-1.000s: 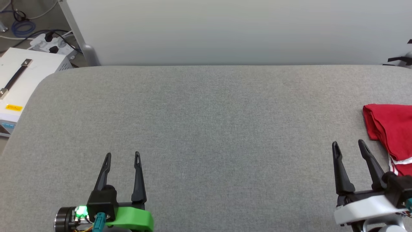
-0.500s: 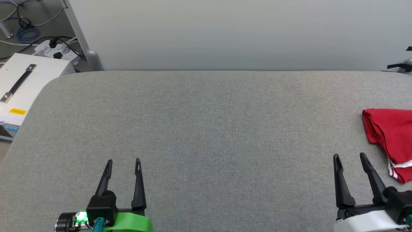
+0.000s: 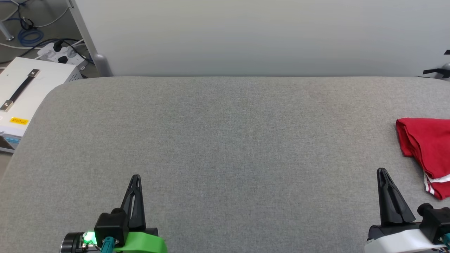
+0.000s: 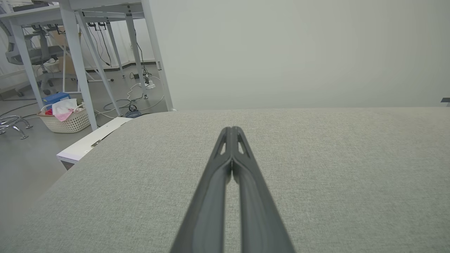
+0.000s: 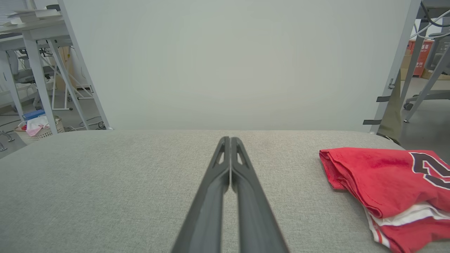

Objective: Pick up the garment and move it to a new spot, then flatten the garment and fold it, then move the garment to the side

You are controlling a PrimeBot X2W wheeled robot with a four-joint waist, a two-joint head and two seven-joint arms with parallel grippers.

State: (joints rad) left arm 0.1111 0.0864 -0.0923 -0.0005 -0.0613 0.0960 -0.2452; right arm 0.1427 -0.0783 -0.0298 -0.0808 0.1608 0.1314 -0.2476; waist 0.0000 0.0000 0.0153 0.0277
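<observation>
Two grippers sit low in my head view, above a broad grey table (image 3: 225, 140) with a woven, felt-like cover and rounded corners. The left gripper (image 3: 135, 178), on its green mount, has its dark tapered fingers pressed together into one spike, empty. The right gripper (image 3: 382, 172), on a white mount, is pinched closed the same way, gripping nothing. The garment (image 3: 427, 147) lies folded in a soft red bundle at the table's right edge, to the right of the right gripper and apart from it, with striped trim at its near end. A white case (image 3: 24, 88) with a strap handle stands off the left corner.

From the left wrist, the fingers (image 4: 214, 182) meet at their slotted tips over the grey cloth. A pale lattice basket (image 4: 66, 121) sits on the floor beyond.

From the right wrist, the closed fingers point across the table. I see the garment's red jersey layers, a white layer between them, and dark lettering (image 5: 429, 168) on top.
</observation>
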